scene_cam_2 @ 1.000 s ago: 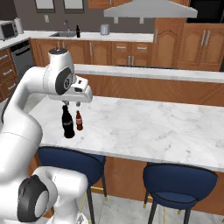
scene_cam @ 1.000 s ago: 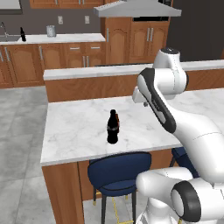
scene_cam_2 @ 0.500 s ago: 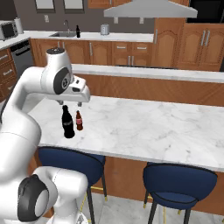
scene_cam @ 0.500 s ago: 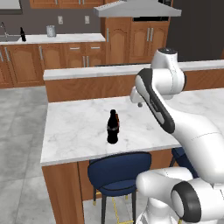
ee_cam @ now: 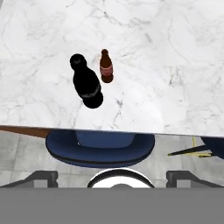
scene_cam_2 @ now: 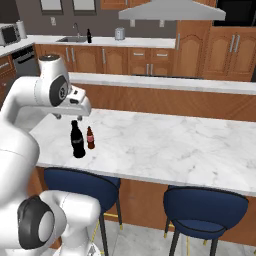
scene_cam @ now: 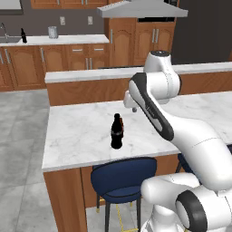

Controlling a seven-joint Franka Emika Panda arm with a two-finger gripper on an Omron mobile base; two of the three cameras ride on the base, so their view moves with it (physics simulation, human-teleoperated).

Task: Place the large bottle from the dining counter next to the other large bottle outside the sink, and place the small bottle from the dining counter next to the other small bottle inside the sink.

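My pincer (ee_cam: 112,177) hangs apart above 2 upright bottles: tall one (ee_cam: 86,82) looks rigid, slick, bottom-heavy, so I'd grip mid-body, not its neck

A rendered home kitchen: wooden cabinets (scene_cam_2: 150,60) with metal handles line the far wall well beyond the gripper (scene_cam_2: 70,116), under a silver range hood (scene_cam_2: 167,10), with a microwave (scene_cam_2: 10,34) at one end of the worktop and a sink (scene_cam_2: 70,39) with a curved tap. Just below the gripper runs a long marble counter (scene_cam_2: 175,145) with a wood base. Blue stools (scene_cam_2: 205,210) are tucked under it on a grey tiled floor (scene_cam: 22,136).
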